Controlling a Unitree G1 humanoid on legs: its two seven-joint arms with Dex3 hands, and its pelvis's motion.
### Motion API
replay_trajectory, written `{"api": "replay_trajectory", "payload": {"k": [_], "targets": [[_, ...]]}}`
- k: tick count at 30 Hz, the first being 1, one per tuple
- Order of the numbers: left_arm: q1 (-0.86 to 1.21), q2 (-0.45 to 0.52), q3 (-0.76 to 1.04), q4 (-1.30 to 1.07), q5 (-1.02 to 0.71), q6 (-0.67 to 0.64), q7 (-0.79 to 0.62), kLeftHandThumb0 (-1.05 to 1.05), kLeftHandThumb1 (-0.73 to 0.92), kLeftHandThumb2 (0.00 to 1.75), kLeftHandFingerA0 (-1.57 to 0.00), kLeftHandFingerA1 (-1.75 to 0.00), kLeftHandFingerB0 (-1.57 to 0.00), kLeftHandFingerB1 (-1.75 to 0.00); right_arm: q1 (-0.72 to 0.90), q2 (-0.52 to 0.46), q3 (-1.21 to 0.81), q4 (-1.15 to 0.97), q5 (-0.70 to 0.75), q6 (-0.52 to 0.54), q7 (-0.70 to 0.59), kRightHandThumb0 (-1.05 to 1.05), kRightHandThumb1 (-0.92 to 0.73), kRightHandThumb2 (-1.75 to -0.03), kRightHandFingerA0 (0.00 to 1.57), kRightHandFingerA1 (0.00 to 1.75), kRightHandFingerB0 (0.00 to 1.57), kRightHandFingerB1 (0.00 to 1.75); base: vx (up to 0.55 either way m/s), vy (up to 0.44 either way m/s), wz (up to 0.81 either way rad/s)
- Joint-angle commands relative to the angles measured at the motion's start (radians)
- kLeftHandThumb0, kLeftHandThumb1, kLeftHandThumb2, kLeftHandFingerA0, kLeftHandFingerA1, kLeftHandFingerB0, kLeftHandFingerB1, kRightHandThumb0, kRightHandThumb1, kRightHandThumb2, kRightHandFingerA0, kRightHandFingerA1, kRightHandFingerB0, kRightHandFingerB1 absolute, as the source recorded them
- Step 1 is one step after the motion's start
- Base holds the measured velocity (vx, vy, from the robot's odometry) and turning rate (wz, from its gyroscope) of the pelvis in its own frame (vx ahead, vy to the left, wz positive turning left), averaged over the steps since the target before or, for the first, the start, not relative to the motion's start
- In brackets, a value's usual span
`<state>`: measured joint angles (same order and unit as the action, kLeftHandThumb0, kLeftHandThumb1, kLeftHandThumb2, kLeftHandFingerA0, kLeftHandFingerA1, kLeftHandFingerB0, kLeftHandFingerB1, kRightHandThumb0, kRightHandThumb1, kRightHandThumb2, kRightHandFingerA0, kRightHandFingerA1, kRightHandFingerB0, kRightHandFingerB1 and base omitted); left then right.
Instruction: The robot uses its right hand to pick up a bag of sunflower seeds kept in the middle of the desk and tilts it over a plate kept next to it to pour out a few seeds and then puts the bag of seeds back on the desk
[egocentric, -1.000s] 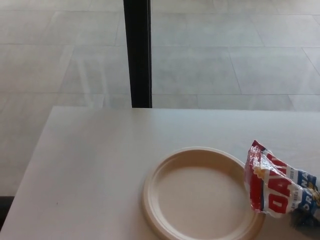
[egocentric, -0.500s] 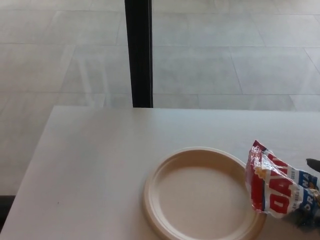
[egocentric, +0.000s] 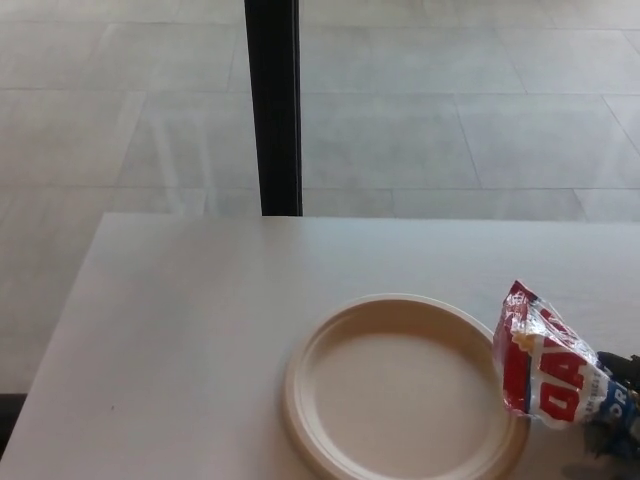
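A pale, off-white desk (egocentric: 190, 330) fills the lower part of the head view, seen from above and slightly tilted, with its far edge running across the middle of the scene. Beyond that far edge lies a floor of large grey tiles (egocentric: 450, 110), and a black vertical post (egocentric: 273, 105) rises from just behind the desk, left of centre. On the near right part of the desk sits a round, cream-coloured plate (egocentric: 400, 385) with a raised rim; its inside is bare and its near edge is cut off by the bottom of the view. Just to the right of the plate, touching or overlapping its right rim, is the bag of sunflower seeds (egocentric: 545, 365), a crinkled red, white and blue packet with large red lettering. Its far end points up and toward the left, while its near end slopes down toward the lower right corner of the scene. At that corner, the robot's right hand (egocentric: 618, 400) shows only as a small dark shape at the bag's near right end, with dark fingers on either side of the packet, so it appears to be gripping the bag there. The robot's left hand does not appear anywhere in the view.
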<state>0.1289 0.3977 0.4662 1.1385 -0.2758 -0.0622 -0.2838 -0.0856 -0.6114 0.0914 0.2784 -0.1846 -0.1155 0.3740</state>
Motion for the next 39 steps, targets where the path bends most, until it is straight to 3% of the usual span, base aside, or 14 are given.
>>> {"api": "replay_trajectory", "payload": {"k": [1, 4, 16, 19, 20, 22, 24, 25, 29, 33, 35, 37, 38, 39], "targets": [[0.006, 0.025, -0.011, 0.008, 0.016, -0.032, 0.001, -0.62, 0.70, 0.77, -0.22, -0.79, -0.18, -0.60, -0.009, 0.015, 0.021, 0.018, -0.040, 0.036, -0.008, -0.87, -0.43, -0.80, 0.00, 0.00, 0.01, 0.12, 0.00, 0.000, 0.00], [0.013, 0.024, -0.010, -0.004, 0.009, -0.025, 0.003, -0.37, 0.56, 1.15, -0.20, -0.65, -0.09, -0.57, -0.027, 0.036, 0.018, 0.029, -0.036, 0.046, -0.028, -0.81, -0.42, -0.74, 0.00, 0.00, 0.00, 0.18, 0.00, 0.000, 0.00], [0.033, 0.014, -0.014, -0.013, 0.003, -0.036, -0.001, -0.36, 0.58, 1.17, -0.19, -0.65, -0.07, -0.56, -0.017, 0.198, -0.122, 0.041, -0.051, 0.043, -0.336, -0.38, -0.72, -0.76, 0.15, 0.59, 0.22, 0.36, 0.00, 0.000, 0.00], [0.029, 0.011, -0.006, -0.013, -0.006, -0.020, 0.011, -0.65, 0.77, 0.75, -0.23, -0.79, -0.15, -0.57, -0.024, 0.201, -0.133, 0.055, -0.060, 0.048, -0.342, -0.20, -0.77, -0.61, 0.08, 0.59, 0.25, 0.31, 0.00, 0.000, 0.00], [0.031, 0.014, -0.014, -0.010, 0.001, -0.028, -0.001, -0.36, 0.60, 1.18, -0.17, -0.63, -0.06, -0.55, -0.028, 0.206, -0.139, 0.063, -0.077, 0.080, -0.367, -0.20, -0.73, -0.62, 0.07, 0.56, 0.28, 0.31, 0.00, 0.000, 0.00], [0.027, 0.013, -0.012, -0.005, 0.000, -0.027, 0.001, -0.36, 0.60, 1.18, -0.17, -0.63, -0.06, -0.55, -0.029, 0.209, -0.144, 0.062, -0.086, 0.095, -0.372, -0.20, -0.73, -0.63, 0.05, 0.56, 0.28, 0.31, 0.00, 0.000, 0.00], [0.031, 0.014, -0.033, -0.013, 0.023, -0.040, 0.014, -0.63, 0.81, 0.77, -0.22, -0.81, -0.17, -0.57, -0.031, 0.214, -0.152, 0.072, -0.093, 0.116, -0.389, -0.19, -0.73, -0.61, 0.03, 0.55, 0.29, 0.30, 0.00, 0.000, 0.00], [0.031, 0.012, -0.032, -0.012, 0.016, -0.036, 0.003, -0.34, 0.63, 1.20, -0.18, -0.64, -0.08, -0.56, -0.031, 0.221, -0.163, 0.079, -0.078, 0.114, -0.389, -0.19, -0.74, -0.61, 0.03, 0.57, 0.29, 0.31, 0.00, 0.000, 0.00], [0.028, 0.008, -0.030, -0.005, 0.012, -0.043, 0.005, -0.34, 0.62, 1.19, -0.19, -0.64, -0.09, -0.57, -0.032, 0.213, -0.160, 0.111, -0.097, 0.094, -0.400, -0.15, -0.52, -0.98, 0.23, 0.64, 0.18, 0.52, 0.00, 0.000, 0.00], [0.026, 0.005, -0.039, -0.008, 0.016, -0.055, 0.006, -0.33, 0.64, 1.20, -0.20, -0.65, -0.11, -0.57, -0.031, 0.175, -0.107, 0.105, -0.148, 0.155, -0.350, -0.19, -0.73, -0.61, 0.15, 0.67, 0.21, 0.32, 0.00, 0.000, 0.00], [0.027, 0.008, -0.055, -0.009, 0.031, -0.070, 0.014, -0.59, 0.83, 0.78, -0.26, -0.78, -0.23, -0.66, -0.037, 0.162, -0.090, 0.128, -0.160, 0.154, -0.348, -0.22, -0.70, -0.62, 0.15, 0.67, 0.19, 0.32, 0.00, 0.000, 0.00], [0.036, 0.009, -0.057, -0.024, 0.025, -0.055, 0.013, -0.34, 0.62, 1.19, -0.21, -0.65, -0.13, -0.58, -0.037, 0.150, -0.077, 0.127, -0.162, 0.189, -0.323, -0.22, -0.69, -0.60, 0.07, 0.67, 0.17, 0.33, 0.00, 0.000, 0.00], [0.039, 0.009, -0.075, -0.035, 0.043, -0.057, 0.036, -0.62, 0.81, 0.78, -0.27, -0.78, -0.22, -0.61, -0.044, 0.140, -0.070, 0.141, -0.163, 0.191, -0.316, -0.22, -0.68, -0.60, 0.06, 0.66, 0.16, 0.32, 0.00, 0.000, 0.00], [0.048, 0.010, -0.084, -0.045, 0.048, -0.064, 0.026, -0.33, 0.64, 1.21, -0.20, -0.65, -0.11, -0.57, -0.044, 0.136, -0.066, 0.141, -0.158, 0.208, -0.302, -0.18, -0.48, -0.95, 0.09, 0.59, 0.03, 0.46, 0.00, 0.000, 0.00]]}}
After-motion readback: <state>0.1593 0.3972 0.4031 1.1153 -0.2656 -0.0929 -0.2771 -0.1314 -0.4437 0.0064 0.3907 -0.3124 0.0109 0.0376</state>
